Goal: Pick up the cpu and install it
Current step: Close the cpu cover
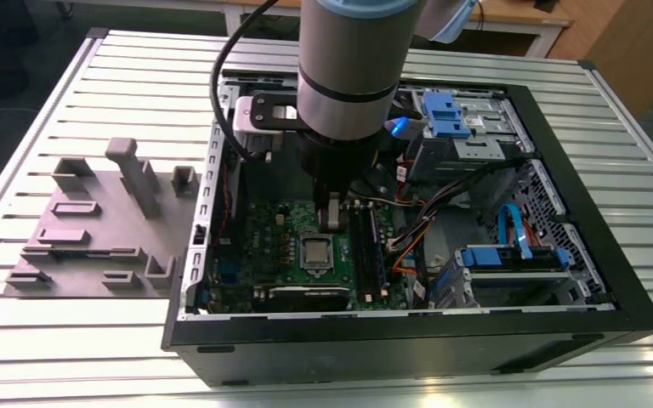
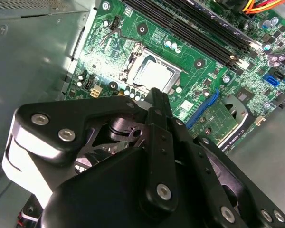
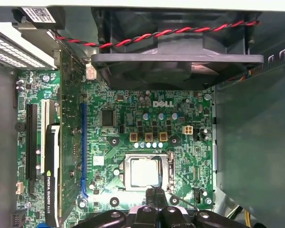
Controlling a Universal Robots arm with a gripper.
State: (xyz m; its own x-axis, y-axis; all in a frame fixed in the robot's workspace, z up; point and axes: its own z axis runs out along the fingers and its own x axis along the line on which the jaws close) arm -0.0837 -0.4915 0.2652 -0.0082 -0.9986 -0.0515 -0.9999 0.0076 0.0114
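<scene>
In the second wrist view the gripper (image 2: 156,93) hangs with its fingers pressed together, holding nothing, its tip near the cpu (image 2: 155,76). The cpu lies flat inside the socket frame (image 2: 134,61) of the green motherboard (image 2: 190,42). Beyond it, in the first wrist view, sits the black case fan (image 3: 175,47).

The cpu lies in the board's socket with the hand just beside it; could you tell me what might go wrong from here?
1. The hand sits close over the socket edge; a small drift could nudge the cpu or scrape the green board.
2. If the cpu lies slightly askew, which I cannot tell, pressing it could damage the socket.
</scene>
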